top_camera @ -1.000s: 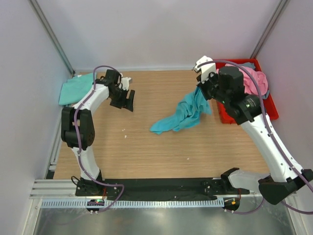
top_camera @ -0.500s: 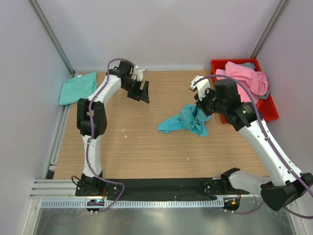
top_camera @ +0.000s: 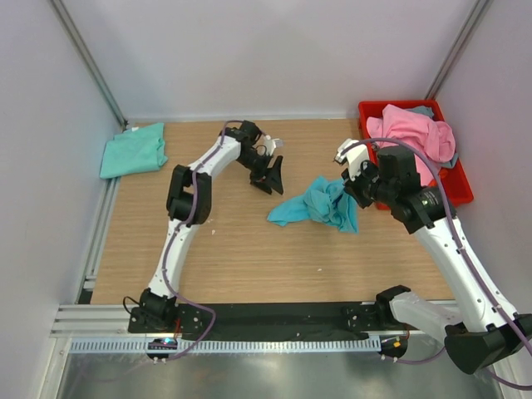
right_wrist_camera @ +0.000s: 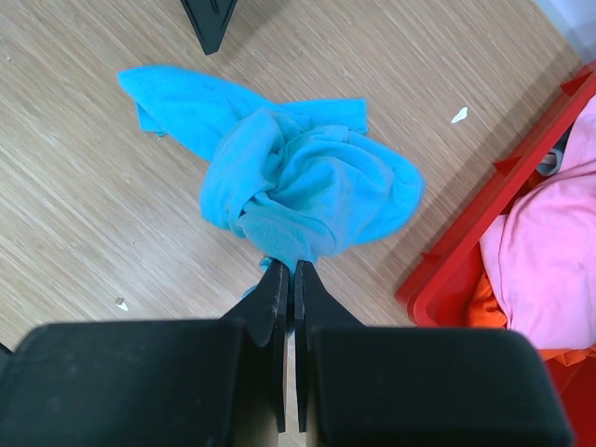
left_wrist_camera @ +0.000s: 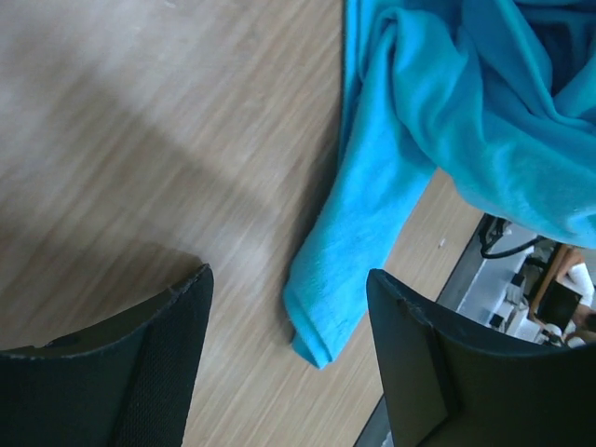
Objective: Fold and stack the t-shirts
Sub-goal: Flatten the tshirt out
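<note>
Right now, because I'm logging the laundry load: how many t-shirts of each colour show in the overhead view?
turquoise-blue t-shirt: 1
mint-green t-shirt: 1
pink t-shirt: 1
grey-blue t-shirt: 1, only an edge shows
Total: 4

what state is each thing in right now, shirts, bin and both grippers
turquoise t-shirt, crumpled on the table, unfolded
mint-green t-shirt, folded, at the table's far left corner
pink t-shirt, bunched in the red bin
grey-blue t-shirt, in the bin, mostly hidden behind the pink one
red bin, upright, holding shirts
left gripper, open, empty, beside the turquoise t-shirt
right gripper, shut on the turquoise t-shirt's edge
</note>
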